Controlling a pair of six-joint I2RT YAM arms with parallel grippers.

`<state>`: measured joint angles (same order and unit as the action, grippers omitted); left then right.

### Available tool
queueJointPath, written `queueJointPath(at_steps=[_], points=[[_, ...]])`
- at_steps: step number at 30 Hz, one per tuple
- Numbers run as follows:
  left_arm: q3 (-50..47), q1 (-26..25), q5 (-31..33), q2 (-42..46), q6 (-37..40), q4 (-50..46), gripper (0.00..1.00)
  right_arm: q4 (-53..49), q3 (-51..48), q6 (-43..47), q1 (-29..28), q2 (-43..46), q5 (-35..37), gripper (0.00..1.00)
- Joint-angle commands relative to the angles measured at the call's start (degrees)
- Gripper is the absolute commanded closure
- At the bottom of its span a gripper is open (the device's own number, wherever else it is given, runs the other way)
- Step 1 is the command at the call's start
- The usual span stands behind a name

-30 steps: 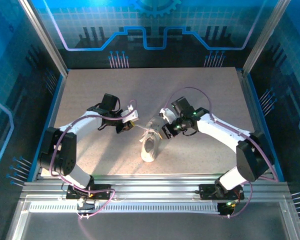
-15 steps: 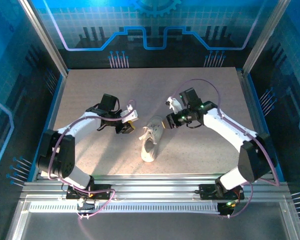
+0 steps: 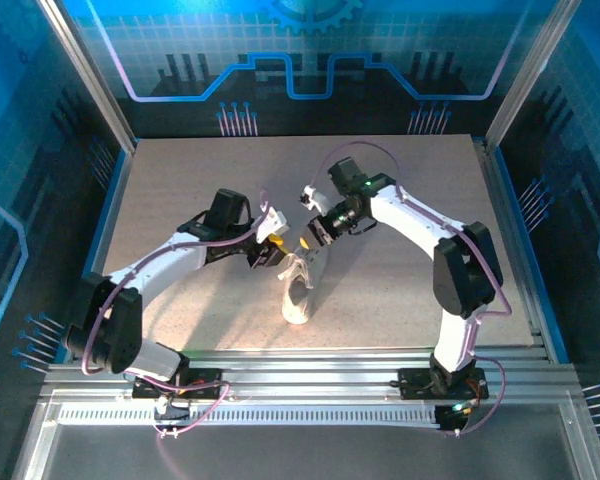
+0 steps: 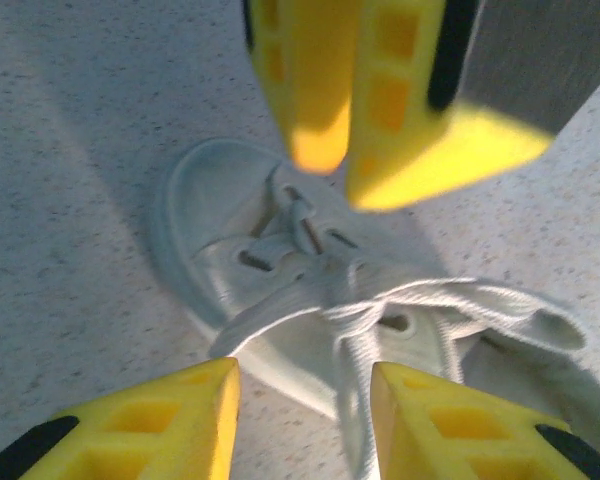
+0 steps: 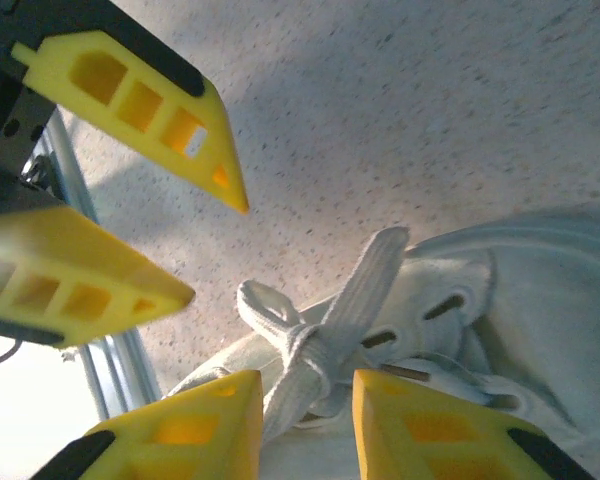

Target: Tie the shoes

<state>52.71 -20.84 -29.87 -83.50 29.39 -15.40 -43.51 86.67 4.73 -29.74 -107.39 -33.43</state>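
Left gripper [image 4: 302,405]: jaws partly apart, nothing clamped, one strand of the laces [image 4: 332,305] runs down through the gap. Right gripper [image 5: 305,405]: also partly apart; the knotted lace bundle sits between its fingers, gap wider than the bundle, so not pinched. Both grippers face each other tip to tip, close over the laced front of the shoe [image 3: 300,290]. Shoe sits on the table [image 3: 400,300] about mid-width, between the two arms.

Speckled beige tabletop [image 3: 180,170] framed by blue patterned walls [image 3: 400,50].
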Motion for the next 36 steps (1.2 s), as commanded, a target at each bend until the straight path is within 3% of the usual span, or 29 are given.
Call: queueJointPath(at_steps=[1, 13, 21, 29, 36], points=[[-1.25, -0.65, -2.10, -0.38, -5.59, 2.74, 0.61, -5.26, 2.90, 3.34, -1.02, -1.88, -2.53, 0.71], [-2.02, -0.70, 0.77, -1.13, -9.95, 0.79, 0.63, -8.87, 5.82, 3.65, -2.96, -5.77, 1.40, 0.73], [2.33, -2.60, 3.41, -4.63, -21.22, -0.81, 0.64, -1.48, 0.76, -12.27, 1.42, 0.59, 4.33, 0.72], [10.18, -3.77, 4.03, -9.59, -27.28, -5.21, 0.65, -3.02, 2.33, -21.27, 1.83, -1.88, 0.92, 0.70], [1.62, -3.75, 4.93, -3.28, -21.06, 0.38, 0.68, -4.47, 2.00, -19.20, 0.61, -1.65, -0.06, 0.69]])
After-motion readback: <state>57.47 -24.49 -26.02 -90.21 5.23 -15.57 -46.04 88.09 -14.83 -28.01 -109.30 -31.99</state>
